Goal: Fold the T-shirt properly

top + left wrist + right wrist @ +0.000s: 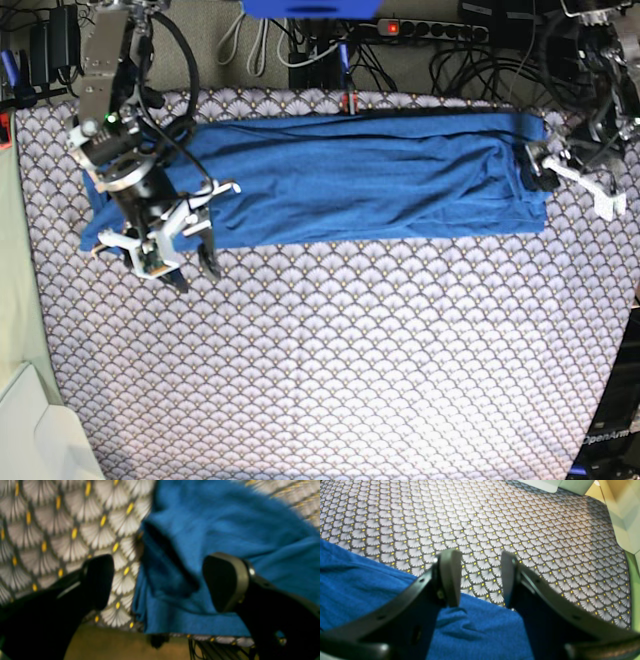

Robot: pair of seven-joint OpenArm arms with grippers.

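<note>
Soft, limp medium-blue knit T-shirt [330, 180], folded into a long band, likely sags when lifted, best pinched at end corners; left gripper [157, 580] gapes wide, right gripper [480, 577] half-spread, both empty.

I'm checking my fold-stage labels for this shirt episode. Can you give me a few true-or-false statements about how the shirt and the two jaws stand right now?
1. The T-shirt lies as a long band along the far part of the table. True.
2. The right gripper is clamped on fabric. False: its jaws stand apart, with patterned tablecloth showing between them.
3. The left gripper has its jaws spread wide at the shirt's edge. True.
4. A second garment lies on the cloth. False: only the blue shirt.
</note>
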